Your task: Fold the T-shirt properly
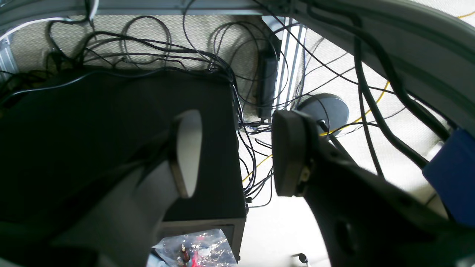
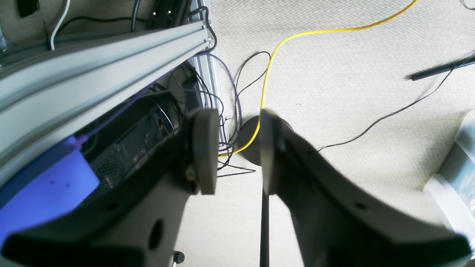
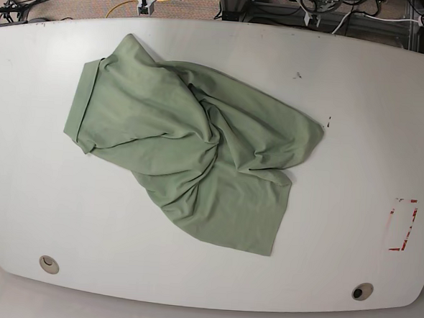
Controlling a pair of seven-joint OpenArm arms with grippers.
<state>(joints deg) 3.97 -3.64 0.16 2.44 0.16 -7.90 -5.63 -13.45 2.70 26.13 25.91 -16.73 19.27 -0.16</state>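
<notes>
The sage-green T-shirt (image 3: 191,150) lies crumpled and bunched on the white table (image 3: 359,103), left of centre, with folds running through its middle. The tips of both grippers show at the top edge of the base view. In the left wrist view my left gripper (image 1: 237,148) is open, with nothing between its fingers, over cables and a black box on the floor. My right gripper (image 2: 236,148) in the right wrist view is also open with a narrower gap and holds nothing; it hangs over carpet. The T-shirt is in neither wrist view.
A red marking (image 3: 402,225) sits near the table's right edge, and two round holes (image 3: 47,264) (image 3: 362,291) are near its front edge. Off the table are a black box (image 1: 111,129), tangled cables (image 1: 252,92), an aluminium frame rail (image 2: 92,63) and a yellow cable (image 2: 297,37).
</notes>
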